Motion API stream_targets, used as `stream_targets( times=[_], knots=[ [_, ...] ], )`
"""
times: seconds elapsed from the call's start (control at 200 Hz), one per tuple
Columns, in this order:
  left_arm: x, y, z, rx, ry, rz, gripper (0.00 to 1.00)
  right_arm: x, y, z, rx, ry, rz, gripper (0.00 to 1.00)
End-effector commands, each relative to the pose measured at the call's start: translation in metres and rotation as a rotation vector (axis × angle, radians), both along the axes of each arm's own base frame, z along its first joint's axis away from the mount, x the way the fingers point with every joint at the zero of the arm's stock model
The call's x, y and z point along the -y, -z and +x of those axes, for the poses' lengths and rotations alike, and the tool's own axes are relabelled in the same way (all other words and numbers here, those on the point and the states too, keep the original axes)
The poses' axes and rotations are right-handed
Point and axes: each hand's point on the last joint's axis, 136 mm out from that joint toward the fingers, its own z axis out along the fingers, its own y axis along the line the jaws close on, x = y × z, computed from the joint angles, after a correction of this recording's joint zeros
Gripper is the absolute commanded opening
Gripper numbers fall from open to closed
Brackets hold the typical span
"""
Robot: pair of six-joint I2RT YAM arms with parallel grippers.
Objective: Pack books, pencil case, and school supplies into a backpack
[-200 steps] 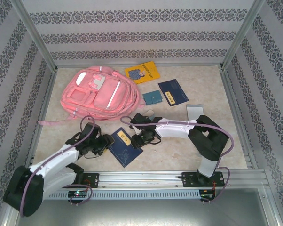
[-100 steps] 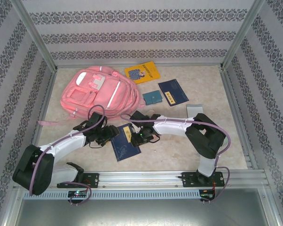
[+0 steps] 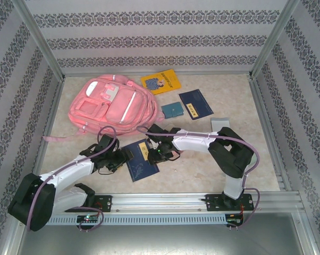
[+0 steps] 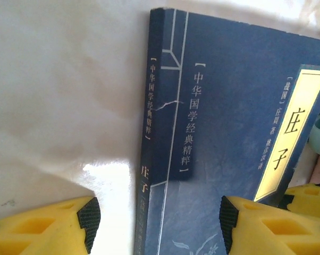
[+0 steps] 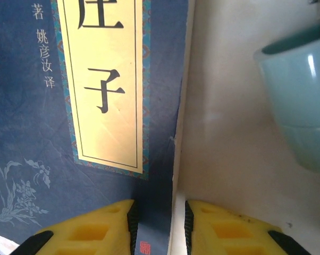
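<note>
A dark navy book (image 3: 141,166) with a yellow label lies flat near the front of the table. My left gripper (image 3: 124,155) hovers open over its spine (image 4: 149,106), one fingertip (image 4: 88,215) over the table, the other over the cover. My right gripper (image 3: 151,152) straddles the book's opposite edge (image 5: 165,159) with a narrow gap and grips nothing. The pink backpack (image 3: 104,106) lies at the back left. A yellow book (image 3: 161,81), a second navy book (image 3: 195,104) and a teal square pouch (image 3: 173,110) lie behind. The pale pencil case (image 3: 219,124) sits partly behind the right arm.
A pale teal rounded object (image 5: 298,101) lies on the table just right of the book's edge, close to my right fingers. A pink strap (image 3: 56,138) trails from the backpack toward the left wall. Metal frame rails border the table (image 3: 202,170).
The left arm has stayed near the book's spine and its jaws have widened. The right jaws have narrowed slightly over the book's edge. The book has shifted a little toward the back.
</note>
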Motion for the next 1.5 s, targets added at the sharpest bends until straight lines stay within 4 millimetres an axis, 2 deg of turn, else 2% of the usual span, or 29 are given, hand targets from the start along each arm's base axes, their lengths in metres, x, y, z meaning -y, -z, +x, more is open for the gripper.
stream_targets(
  times=[0.0, 0.1, 0.215, 0.365, 0.485, 0.58, 0.659, 0.794, 0.879, 0.934, 1.099, 1.189, 1.349, 1.394, 1.499],
  knots=[
    [0.005, 0.014, -0.006, -0.032, 0.025, 0.015, 0.64, -0.028, 0.010, 0.002, 0.001, -0.022, 0.076, 0.32],
    [0.015, 0.014, -0.001, -0.011, 0.032, -0.036, 0.62, -0.031, 0.011, 0.001, -0.007, -0.020, 0.087, 0.32],
    [0.026, 0.001, 0.009, 0.047, 0.023, -0.100, 0.59, -0.041, 0.009, -0.003, -0.034, -0.028, 0.123, 0.32],
    [0.024, -0.016, 0.013, 0.102, 0.014, -0.108, 0.59, -0.066, -0.001, -0.012, -0.072, -0.064, 0.203, 0.32],
    [0.020, -0.014, 0.009, 0.109, 0.003, -0.109, 0.58, -0.084, -0.007, -0.018, -0.106, -0.085, 0.259, 0.32],
    [0.020, -0.014, 0.007, 0.118, -0.012, -0.135, 0.54, -0.090, -0.008, -0.018, -0.119, -0.089, 0.275, 0.32],
    [0.022, -0.027, 0.010, 0.159, -0.017, -0.162, 0.51, -0.090, -0.009, -0.018, -0.117, -0.089, 0.275, 0.32],
    [0.030, -0.073, 0.022, 0.301, -0.011, -0.250, 0.44, -0.087, -0.010, -0.017, -0.112, -0.081, 0.274, 0.32],
    [0.032, -0.092, 0.025, 0.360, -0.009, -0.290, 0.42, -0.087, -0.011, -0.016, -0.108, -0.079, 0.277, 0.32],
    [0.030, -0.090, 0.024, 0.353, -0.009, -0.279, 0.42, -0.086, -0.013, -0.015, -0.104, -0.076, 0.278, 0.32],
    [0.025, -0.060, 0.013, 0.245, 0.013, -0.199, 0.43, -0.081, -0.014, -0.009, -0.092, -0.054, 0.278, 0.32],
    [0.019, -0.054, 0.009, 0.224, 0.016, -0.156, 0.36, -0.077, -0.015, -0.006, -0.086, -0.040, 0.278, 0.32],
    [0.010, -0.069, 0.008, 0.252, 0.016, -0.108, 0.12, -0.064, -0.027, 0.003, -0.048, -0.011, 0.277, 0.33],
    [0.010, -0.078, 0.008, 0.270, 0.016, -0.110, 0.06, -0.059, -0.035, 0.009, -0.027, 0.005, 0.284, 0.35],
    [0.013, -0.103, 0.013, 0.325, 0.018, -0.143, 0.00, -0.042, -0.063, 0.025, 0.026, 0.056, 0.319, 0.42]
  ],
)
